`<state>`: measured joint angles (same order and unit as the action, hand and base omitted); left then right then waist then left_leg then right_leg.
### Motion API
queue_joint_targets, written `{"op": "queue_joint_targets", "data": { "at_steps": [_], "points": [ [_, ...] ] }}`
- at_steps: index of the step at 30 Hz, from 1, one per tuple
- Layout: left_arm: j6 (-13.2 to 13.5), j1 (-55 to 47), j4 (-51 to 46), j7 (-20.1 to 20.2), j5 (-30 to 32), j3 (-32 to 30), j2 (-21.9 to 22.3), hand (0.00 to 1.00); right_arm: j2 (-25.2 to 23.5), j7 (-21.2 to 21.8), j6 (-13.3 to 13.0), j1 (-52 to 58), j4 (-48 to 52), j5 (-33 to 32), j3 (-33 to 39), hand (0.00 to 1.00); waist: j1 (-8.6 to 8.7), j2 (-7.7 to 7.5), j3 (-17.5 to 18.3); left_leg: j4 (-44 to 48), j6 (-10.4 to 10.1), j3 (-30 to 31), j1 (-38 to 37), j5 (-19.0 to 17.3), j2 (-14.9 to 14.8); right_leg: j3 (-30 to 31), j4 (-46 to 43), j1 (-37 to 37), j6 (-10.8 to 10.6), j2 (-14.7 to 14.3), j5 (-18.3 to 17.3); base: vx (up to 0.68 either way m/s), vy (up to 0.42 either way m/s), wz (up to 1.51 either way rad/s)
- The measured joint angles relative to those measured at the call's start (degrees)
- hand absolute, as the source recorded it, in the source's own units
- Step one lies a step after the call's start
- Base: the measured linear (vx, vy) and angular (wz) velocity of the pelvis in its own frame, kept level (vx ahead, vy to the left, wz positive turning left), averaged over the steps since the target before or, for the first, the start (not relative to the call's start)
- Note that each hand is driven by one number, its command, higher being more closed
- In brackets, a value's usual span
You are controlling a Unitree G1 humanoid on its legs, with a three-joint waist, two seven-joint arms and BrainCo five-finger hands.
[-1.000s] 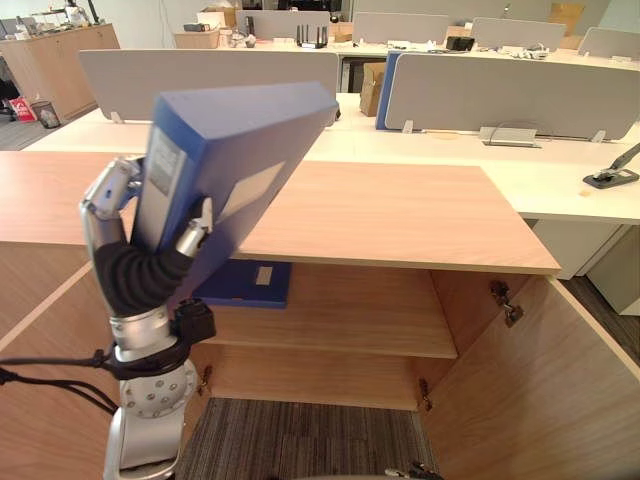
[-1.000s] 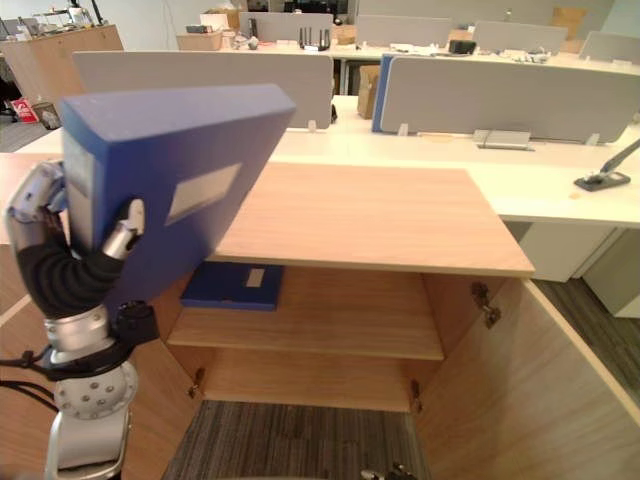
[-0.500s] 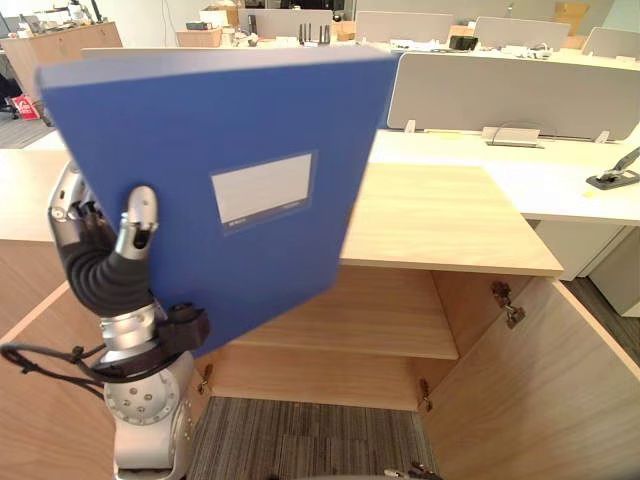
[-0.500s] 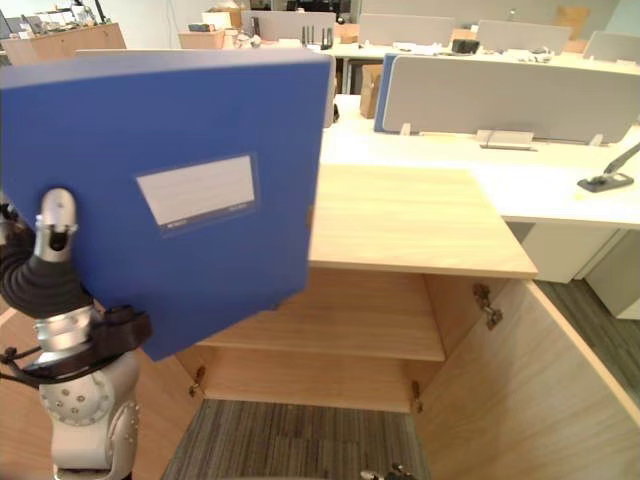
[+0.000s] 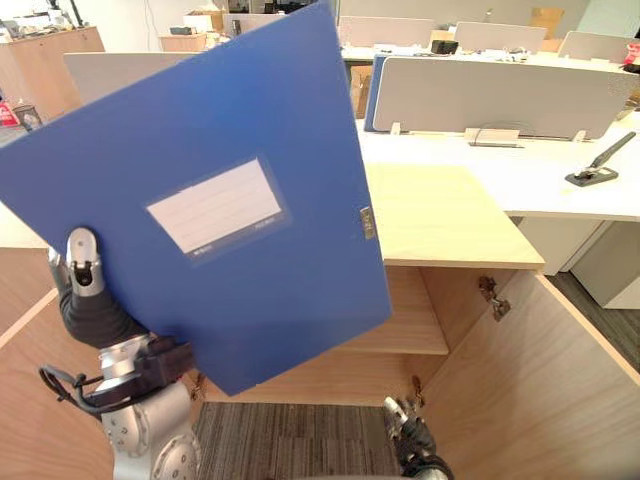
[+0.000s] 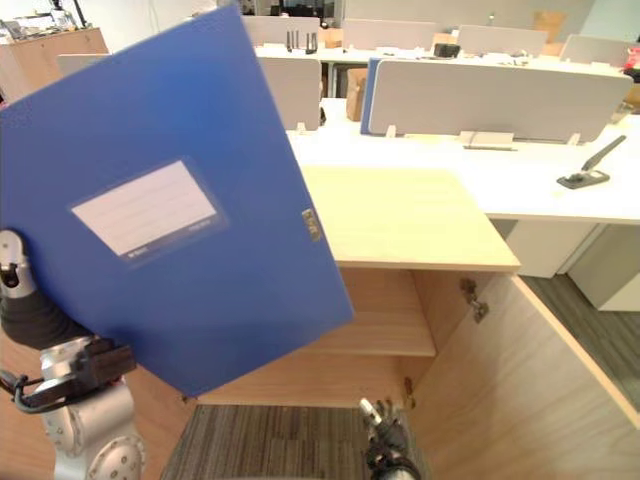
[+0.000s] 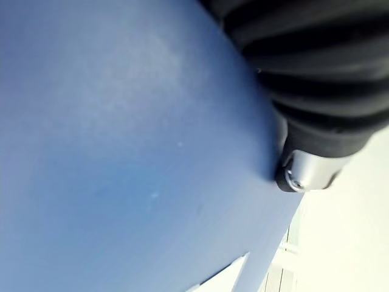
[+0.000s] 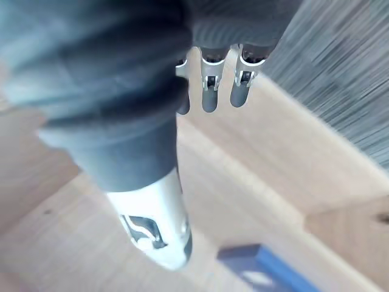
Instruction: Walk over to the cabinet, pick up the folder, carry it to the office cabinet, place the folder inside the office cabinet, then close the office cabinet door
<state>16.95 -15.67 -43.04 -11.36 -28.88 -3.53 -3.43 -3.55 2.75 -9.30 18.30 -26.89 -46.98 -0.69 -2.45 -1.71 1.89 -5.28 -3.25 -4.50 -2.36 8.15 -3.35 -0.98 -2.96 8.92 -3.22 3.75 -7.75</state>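
— Is there something in the office cabinet (image 5: pixel 470 215) now?
— It stands open, with a door (image 5: pixel 540 380) swung out at each side. On the right I see its wooden shelf (image 5: pixel 405 325). From the right wrist, a blue flat thing (image 8: pixel 267 271) with a pale label lies on a wooden board inside. What it is exactly, I cannot tell.
— And the folder?
— The blue folder (image 5: pixel 230 210) is in the air in front of the cabinet. It is tilted, and its broad face with the white label (image 5: pixel 215 205) and a small metal clasp (image 5: pixel 367 222) is turned toward the robot's head. It covers the left part of the opening. The left hand (image 5: pixel 80 268) grips it at the lower left edge, thumb on the front face, the other fingers behind.
— The other hand?
— The right hand (image 6: pixel 380 440) hangs low above the grey carpet (image 5: pixel 290 440), fingers (image 8: pixel 209 91) loose, holding nothing. Behind the cabinet are white worktops (image 5: pixel 480 170) with grey dividers (image 5: pixel 490 95).
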Motion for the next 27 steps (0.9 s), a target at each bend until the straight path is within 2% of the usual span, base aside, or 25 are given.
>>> {"op": "queue_joint_targets", "data": {
  "at_steps": [3, 4, 7, 11, 14, 21, 27],
  "points": [
    [0.19, -2.50, 0.00, 0.01, -0.52, -1.46, 0.00, 1.00, -0.15, -1.16, -1.59, 3.17, 12.20, 1.13, -0.46, 0.00, 0.17, 0.17, 0.70, 0.21, -0.55, -3.65, -1.03, -1.21, -1.15, 3.36, 0.06, -0.97, -0.11, -1.01, 0.06, -0.02, -0.009, -0.57],
    [0.20, -2.66, 0.00, 0.01, -0.50, -1.63, 0.00, 1.00, -0.16, -1.37, -1.64, 3.41, 13.28, 1.49, -0.59, 0.00, 0.17, 0.18, 0.85, 0.21, -0.58, -4.07, -1.03, -1.27, -1.34, 3.70, 0.06, -1.17, -0.07, -1.13, 0.10, -0.01, -0.034, -0.68],
    [0.18, -2.94, 0.00, -0.01, -0.30, -2.50, 0.00, 1.00, -0.65, -2.27, -1.76, 5.17, 22.67, 6.63, -1.15, 0.00, 0.17, 0.22, 0.96, 0.24, -1.35, -6.87, -1.79, -1.88, -2.47, 5.92, 0.32, -2.04, 0.25, -1.98, 0.65, 0.00, -0.026, -0.51],
    [0.16, -2.70, -0.01, 0.66, 0.63, -2.60, -0.01, 1.00, -0.47, -1.73, -1.72, 7.34, 35.42, 13.19, -1.76, 0.00, 0.94, 0.08, 1.20, 0.75, -1.82, -7.79, -1.87, -2.38, -3.12, 6.56, 0.88, -2.19, 0.65, -2.66, 1.35, 0.04, -0.025, -0.18],
    [0.11, -2.52, -0.01, 1.80, 1.35, -3.60, 0.00, 1.00, 0.14, -0.61, -1.80, 6.68, 43.03, 14.72, -1.58, 0.00, 1.05, 0.06, 1.22, 1.07, -1.77, -7.79, -1.70, -2.94, -3.18, 6.61, 1.00, -2.16, 0.62, -2.70, 1.37, 0.05, -0.010, -0.05],
    [-0.10, -0.80, 0.00, 2.92, 1.44, -6.33, 0.60, 1.00, 2.51, -0.48, -2.02, -2.16, 48.71, 18.47, -0.59, 0.00, 1.05, 0.46, 0.97, 2.90, -1.38, -7.69, -1.28, -4.59, -2.76, 6.65, 0.94, -1.94, 0.33, -2.08, 1.20, 0.02, 0.003, -0.03],
    [-0.53, 1.65, 0.68, 4.01, 4.94, -6.93, 0.39, 1.00, 8.42, 0.42, -1.99, -13.49, 48.89, 18.54, -0.79, 0.00, 0.88, 1.04, 0.73, 3.62, -1.10, -7.33, -0.82, -4.92, -1.82, 6.77, 0.69, -2.09, 0.19, -1.25, 1.12, -0.03, 0.033, 0.02]
  ]
}}
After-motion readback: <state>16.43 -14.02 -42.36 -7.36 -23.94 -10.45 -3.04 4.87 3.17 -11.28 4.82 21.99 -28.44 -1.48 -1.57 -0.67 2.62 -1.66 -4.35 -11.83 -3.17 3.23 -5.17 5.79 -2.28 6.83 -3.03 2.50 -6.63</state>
